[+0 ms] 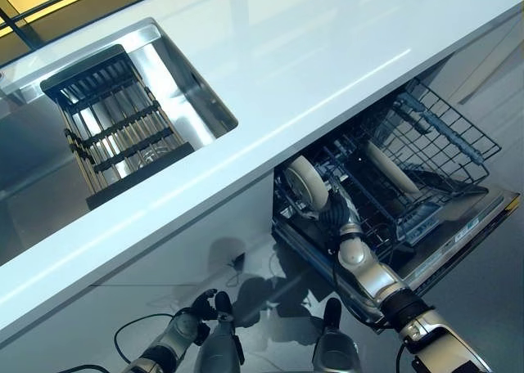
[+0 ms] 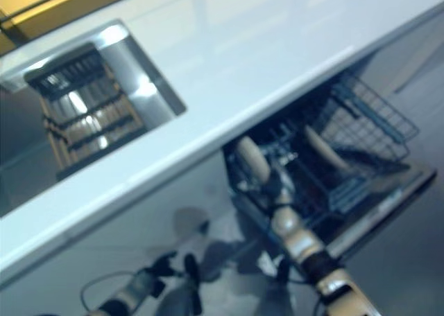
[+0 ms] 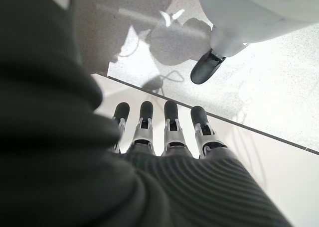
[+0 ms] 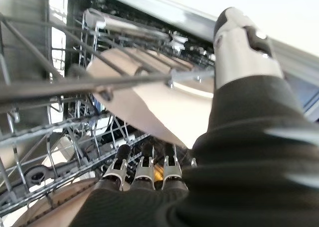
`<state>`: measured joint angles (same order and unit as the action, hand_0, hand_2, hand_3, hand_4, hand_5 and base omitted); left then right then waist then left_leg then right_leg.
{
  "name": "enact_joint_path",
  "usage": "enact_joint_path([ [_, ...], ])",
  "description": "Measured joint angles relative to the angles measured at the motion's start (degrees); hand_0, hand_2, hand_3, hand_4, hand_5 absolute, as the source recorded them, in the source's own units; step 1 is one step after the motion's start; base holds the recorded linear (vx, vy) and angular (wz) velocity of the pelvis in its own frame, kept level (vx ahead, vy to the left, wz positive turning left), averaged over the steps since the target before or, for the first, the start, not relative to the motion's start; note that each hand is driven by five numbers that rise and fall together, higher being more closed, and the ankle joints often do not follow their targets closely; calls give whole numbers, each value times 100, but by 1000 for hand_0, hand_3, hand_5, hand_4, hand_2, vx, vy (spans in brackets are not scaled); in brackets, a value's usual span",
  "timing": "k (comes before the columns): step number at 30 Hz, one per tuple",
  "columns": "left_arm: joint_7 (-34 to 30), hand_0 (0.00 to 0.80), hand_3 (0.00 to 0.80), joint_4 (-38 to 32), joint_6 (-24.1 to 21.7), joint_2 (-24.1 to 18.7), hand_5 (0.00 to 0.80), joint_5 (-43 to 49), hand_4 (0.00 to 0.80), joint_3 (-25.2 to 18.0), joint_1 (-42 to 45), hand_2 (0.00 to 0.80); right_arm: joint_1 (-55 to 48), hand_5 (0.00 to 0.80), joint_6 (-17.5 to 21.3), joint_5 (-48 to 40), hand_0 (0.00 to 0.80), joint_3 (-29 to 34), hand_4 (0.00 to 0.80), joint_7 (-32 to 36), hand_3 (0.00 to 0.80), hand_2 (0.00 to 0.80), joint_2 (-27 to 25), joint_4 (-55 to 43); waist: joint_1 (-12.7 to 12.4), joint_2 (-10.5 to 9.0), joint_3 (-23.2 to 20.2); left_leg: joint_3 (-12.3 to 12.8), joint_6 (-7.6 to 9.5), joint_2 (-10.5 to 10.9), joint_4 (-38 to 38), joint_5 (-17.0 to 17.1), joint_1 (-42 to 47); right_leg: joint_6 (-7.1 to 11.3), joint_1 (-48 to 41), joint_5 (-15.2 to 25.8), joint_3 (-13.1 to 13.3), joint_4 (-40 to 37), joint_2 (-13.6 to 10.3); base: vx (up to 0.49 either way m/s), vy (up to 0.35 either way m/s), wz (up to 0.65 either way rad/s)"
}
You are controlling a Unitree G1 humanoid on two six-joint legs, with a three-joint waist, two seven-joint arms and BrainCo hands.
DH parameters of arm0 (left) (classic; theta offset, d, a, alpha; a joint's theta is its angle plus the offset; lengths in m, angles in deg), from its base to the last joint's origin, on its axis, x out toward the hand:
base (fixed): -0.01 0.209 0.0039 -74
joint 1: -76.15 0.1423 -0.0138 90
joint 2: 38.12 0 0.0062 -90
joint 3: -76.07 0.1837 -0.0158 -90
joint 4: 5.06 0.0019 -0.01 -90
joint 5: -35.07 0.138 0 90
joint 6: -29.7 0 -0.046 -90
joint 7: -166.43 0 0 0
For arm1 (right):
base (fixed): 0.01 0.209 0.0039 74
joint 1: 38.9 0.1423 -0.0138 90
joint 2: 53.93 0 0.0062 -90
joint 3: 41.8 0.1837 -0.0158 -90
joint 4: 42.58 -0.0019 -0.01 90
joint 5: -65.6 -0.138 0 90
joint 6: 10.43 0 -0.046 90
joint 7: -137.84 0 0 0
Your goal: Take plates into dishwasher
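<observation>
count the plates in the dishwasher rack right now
2. One plate stands at the rack's near-left end, at the right hand. The second plate stands further right, mid-rack. Others may be hidden under the counter.

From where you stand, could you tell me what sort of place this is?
Most likely a kitchen: a white countertop with an inset steel sink, and below it an open dishwasher rack where the right hand is at a plate.

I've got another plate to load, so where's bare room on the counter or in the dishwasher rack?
The long white countertop is bare between the steel sink and its front edge. In the dark wire dishwasher rack, the far mesh end looks free. The near end is crowded: the right hand is at a beige plate, and a second plate stands behind.
</observation>
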<state>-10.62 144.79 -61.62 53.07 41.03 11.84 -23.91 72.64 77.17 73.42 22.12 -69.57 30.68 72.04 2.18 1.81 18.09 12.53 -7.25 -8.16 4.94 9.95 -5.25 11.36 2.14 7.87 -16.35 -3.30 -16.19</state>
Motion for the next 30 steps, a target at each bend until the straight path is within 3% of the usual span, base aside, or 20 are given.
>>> enact_joint_path([
  [9,1,0,0,0,1,1,0,0,0,-1,21,0,-1,0,20,-1,0,84,0,-291,0,0,1,-329,-5,1,1,3,-4,0,0,-3,19,0,-14,0,0,-1,0,0,0,0],
  [23,57,0,0,-5,79,1,0,2,0,-19,78,0,-123,0,419,-145,0,383,0,-527,0,0,-61,-958,9,-8,4,25,-15,-26,0,-12,83,-6,-60,5,9,-5,25,0,0,0],
  [30,91,0,0,-5,91,-32,0,3,0,-234,154,0,-663,0,679,-513,0,819,0,-395,0,0,-192,-1800,41,-181,24,120,-26,-76,1,-33,180,-27,-95,18,62,-7,59,-10,-19,-6],
])
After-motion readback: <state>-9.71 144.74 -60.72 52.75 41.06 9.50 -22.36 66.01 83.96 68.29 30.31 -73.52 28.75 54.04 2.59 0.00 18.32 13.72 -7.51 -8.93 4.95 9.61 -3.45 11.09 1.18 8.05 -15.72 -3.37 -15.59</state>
